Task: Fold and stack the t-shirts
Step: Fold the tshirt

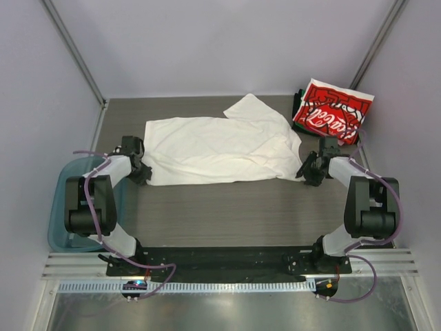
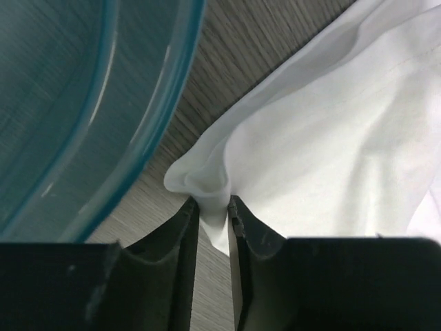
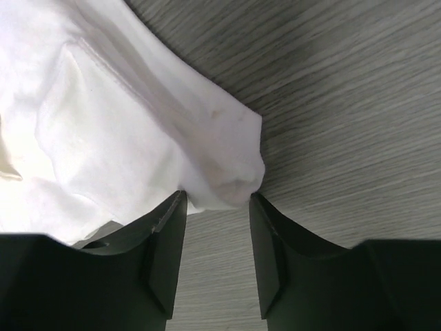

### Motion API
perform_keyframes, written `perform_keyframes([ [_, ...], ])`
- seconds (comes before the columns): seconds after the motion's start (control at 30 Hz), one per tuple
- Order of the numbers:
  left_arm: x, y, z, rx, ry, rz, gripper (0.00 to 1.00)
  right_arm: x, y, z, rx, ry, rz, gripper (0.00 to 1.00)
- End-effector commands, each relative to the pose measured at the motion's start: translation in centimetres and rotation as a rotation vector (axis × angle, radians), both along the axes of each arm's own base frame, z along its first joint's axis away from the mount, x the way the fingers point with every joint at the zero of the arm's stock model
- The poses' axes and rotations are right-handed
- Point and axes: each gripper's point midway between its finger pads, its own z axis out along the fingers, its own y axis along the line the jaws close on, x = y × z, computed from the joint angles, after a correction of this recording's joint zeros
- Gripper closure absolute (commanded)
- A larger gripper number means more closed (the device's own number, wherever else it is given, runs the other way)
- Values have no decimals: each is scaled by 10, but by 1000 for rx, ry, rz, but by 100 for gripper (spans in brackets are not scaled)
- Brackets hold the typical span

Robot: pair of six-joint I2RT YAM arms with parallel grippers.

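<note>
The plain white t-shirt [image 1: 213, 148] lies spread across the middle of the table, one sleeve folded up at the back. My left gripper [image 1: 142, 172] is at its near left corner. In the left wrist view the gripper [image 2: 213, 203] is shut on a pinched fold of the white t-shirt [image 2: 324, 138]. My right gripper [image 1: 305, 170] is at the shirt's near right corner. In the right wrist view the gripper [image 3: 217, 196] is open, with the bunched corner of the shirt [image 3: 103, 124] between its fingertips. The folded stack, red with white script on top [image 1: 333, 110], sits at the back right.
A teal translucent plastic bin [image 1: 58, 207] stands at the table's left edge beside the left arm, and its rim shows in the left wrist view [image 2: 158, 103]. Grey walls enclose the table on three sides. Bare wood-grain tabletop [image 1: 227, 214] lies between the shirt and the arm bases.
</note>
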Motion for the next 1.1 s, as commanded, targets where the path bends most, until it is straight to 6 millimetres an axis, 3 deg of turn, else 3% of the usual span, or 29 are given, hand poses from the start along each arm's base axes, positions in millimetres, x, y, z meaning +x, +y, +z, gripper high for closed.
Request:
perform_keyframes([
  [0.0, 11, 4, 1, 11, -20, 19, 78, 23, -7, 7, -19, -60, -28, 54],
  [0.03, 11, 4, 3, 7, -23, 19, 84, 30, -7, 11, -16, -74, -29, 59],
  [0.07, 14, 4, 7, 6, -32, 19, 90, 33, -7, 11, -16, -74, -29, 74],
  [0.1, 14, 3, 11, 6, -32, 14, 100, 35, -7, 12, -15, -70, -24, 83],
  [0.17, 15, 3, 20, 6, -34, 6, 100, 46, -12, 24, -42, -95, -20, 99],
  [0.27, 12, 6, 36, 28, -45, 2, 100, 48, -32, 46, -121, -110, -65, 99],
  [0.43, -7, 7, 48, 38, -52, -2, 100, 11, -61, 57, -171, -100, -160, 99],
  [0.6, -45, -8, 29, -7, -16, -3, 100, -31, -62, 60, -172, -122, -240, 99],
  [0.73, -70, -21, 16, -36, 3, 0, 100, -52, -69, 59, -188, -145, -347, 99],
  [0.93, -92, -26, 11, -55, 8, 13, 100, -79, -81, 48, -167, -126, -469, 99],
  [0.97, -98, -26, 9, -62, 23, 18, 97, -79, -80, 51, -162, -145, -476, 96],
  [1.0, -100, -30, 10, -81, 19, 31, 93, -81, -78, 50, -152, -144, -482, 87],
  [1.03, -99, -34, 14, -100, -3, 32, 86, -81, -73, 50, -121, -149, -484, 62],
  [1.07, -101, -39, 17, -121, -9, 29, 67, -80, -69, 51, -91, -158, -495, 40],
])
